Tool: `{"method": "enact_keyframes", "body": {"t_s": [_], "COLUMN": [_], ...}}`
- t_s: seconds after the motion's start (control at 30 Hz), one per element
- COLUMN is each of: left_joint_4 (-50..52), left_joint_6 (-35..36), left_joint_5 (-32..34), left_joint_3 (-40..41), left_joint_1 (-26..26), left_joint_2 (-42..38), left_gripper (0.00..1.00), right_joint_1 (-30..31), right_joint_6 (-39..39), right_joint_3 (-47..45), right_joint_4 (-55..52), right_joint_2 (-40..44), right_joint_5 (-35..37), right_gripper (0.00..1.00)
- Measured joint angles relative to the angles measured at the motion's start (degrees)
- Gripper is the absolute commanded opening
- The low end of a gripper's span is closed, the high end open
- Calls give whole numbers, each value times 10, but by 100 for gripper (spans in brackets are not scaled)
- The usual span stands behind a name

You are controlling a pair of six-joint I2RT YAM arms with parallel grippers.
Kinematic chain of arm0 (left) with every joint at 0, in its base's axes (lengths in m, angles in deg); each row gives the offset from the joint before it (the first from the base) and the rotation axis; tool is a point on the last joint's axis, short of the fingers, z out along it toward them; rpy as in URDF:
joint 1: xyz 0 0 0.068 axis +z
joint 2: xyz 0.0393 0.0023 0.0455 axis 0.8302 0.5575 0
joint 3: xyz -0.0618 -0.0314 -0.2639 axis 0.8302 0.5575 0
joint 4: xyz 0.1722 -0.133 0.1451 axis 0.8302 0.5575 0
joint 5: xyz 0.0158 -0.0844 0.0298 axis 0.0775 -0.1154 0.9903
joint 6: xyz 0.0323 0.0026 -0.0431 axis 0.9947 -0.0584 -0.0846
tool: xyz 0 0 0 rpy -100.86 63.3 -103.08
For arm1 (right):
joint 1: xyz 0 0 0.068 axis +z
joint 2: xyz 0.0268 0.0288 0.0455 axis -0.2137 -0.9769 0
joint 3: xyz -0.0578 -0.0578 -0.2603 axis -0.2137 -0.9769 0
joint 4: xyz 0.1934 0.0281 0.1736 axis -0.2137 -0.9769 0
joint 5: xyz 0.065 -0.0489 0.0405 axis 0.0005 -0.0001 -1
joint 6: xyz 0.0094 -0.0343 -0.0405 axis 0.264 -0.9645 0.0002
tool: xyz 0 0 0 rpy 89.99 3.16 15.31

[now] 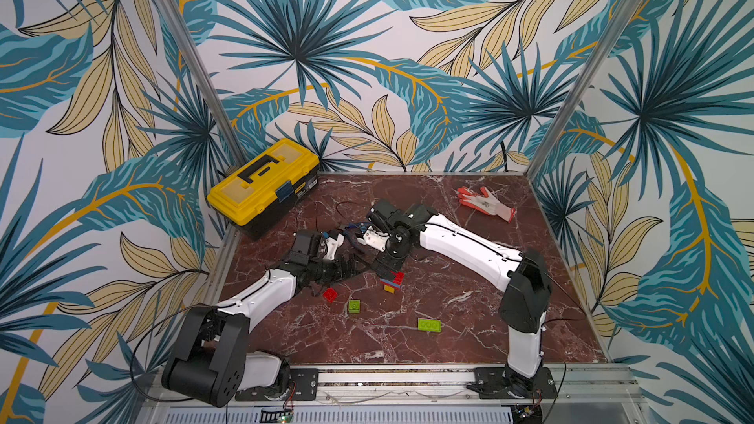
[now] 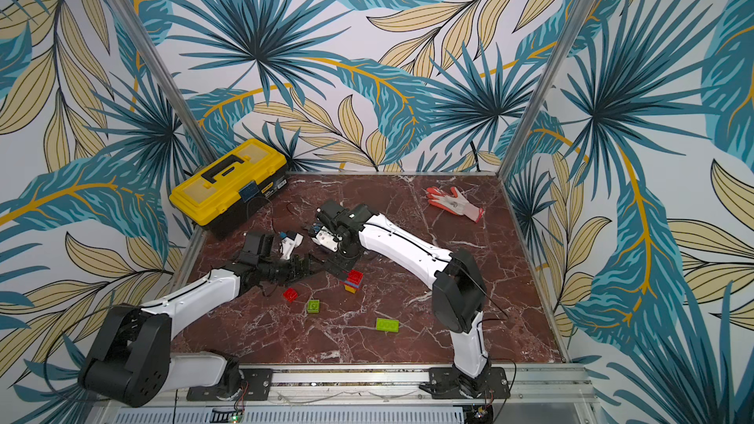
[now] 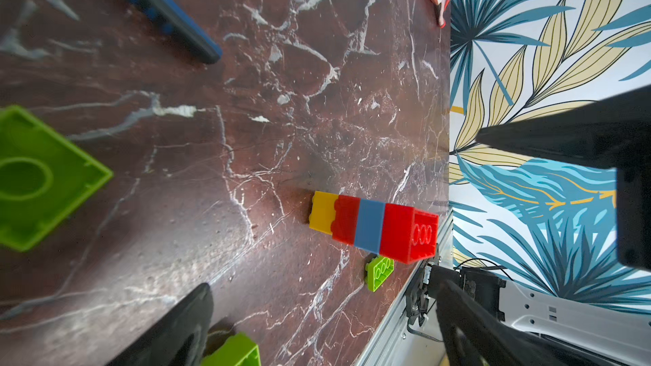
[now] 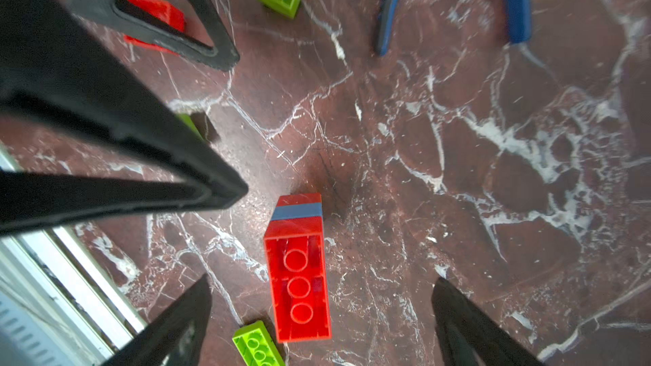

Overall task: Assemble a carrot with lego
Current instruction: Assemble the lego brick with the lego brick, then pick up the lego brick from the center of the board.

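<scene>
carrot (image 1: 392,281): partly built, stood upright near mid-desk; yellow at the base, then red, blue, red; hollow underside of the top red brick faces up; no green fitted yet
carrot, wrist views: seen in the right wrist view (image 4: 299,269) and the left wrist view (image 3: 373,227); also shown in both top views (image 2: 353,281)
right pincer (image 4: 321,280): released, jaws spread wide to either side of the carrot, nothing gripped; fingertips (image 4: 454,304) appear clear of the bricks
left pincer (image 3: 324,285): released, jaws wide, nothing held; parked low, just beside the carrot on the left arm's side
red brick (image 1: 329,294): loose on the desk, near the left pincer
square green brick (image 1: 354,306): loose, underside up, just beside the red brick, toward the front edge
long green brick (image 1: 429,325): loose, underside up, nearer the front edge, apart from the other two
desk (image 1: 457,303): dark red marble pattern
toolbox (image 1: 263,181): yellow, lid shut, far corner on the left arm's side
glove (image 1: 485,202): red and white, flat near the far edge on the right arm's side
pliers (image 4: 516,1): blue handles, lying behind the carrot; mostly hidden by the arms in the top views
</scene>
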Motion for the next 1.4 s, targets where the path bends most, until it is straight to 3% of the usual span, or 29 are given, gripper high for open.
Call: {"method": "enact_keyframes", "body": {"t_s": [0.23, 0.4, 0.5, 0.7, 0.83, 1.4], "left_joint_4": [104, 129, 115, 92, 90, 77], "left_joint_6": [-8, -27, -34, -17, -4, 2], "left_joint_5": [124, 253, 290, 248, 223, 188], "left_joint_3": [-11, -5, 6, 8, 8, 20], "left_joint_1": [89, 138, 175, 243, 255, 255], "left_joint_2": [-84, -118, -107, -25, -13, -42], "left_gripper": [99, 99, 99, 99, 100, 99], "right_joint_1": [0, 9, 34, 70, 72, 71], "right_joint_6": [49, 98, 123, 191, 220, 259], "right_joint_3": [-16, 60, 109, 233, 273, 339], "right_joint_4": [51, 70, 82, 85, 78, 73], "right_joint_2": [79, -1, -73, -226, -282, -362], "right_joint_5": [-12, -30, -22, -7, 1, 44], "right_gripper": [99, 91, 85, 73, 65, 56]}}
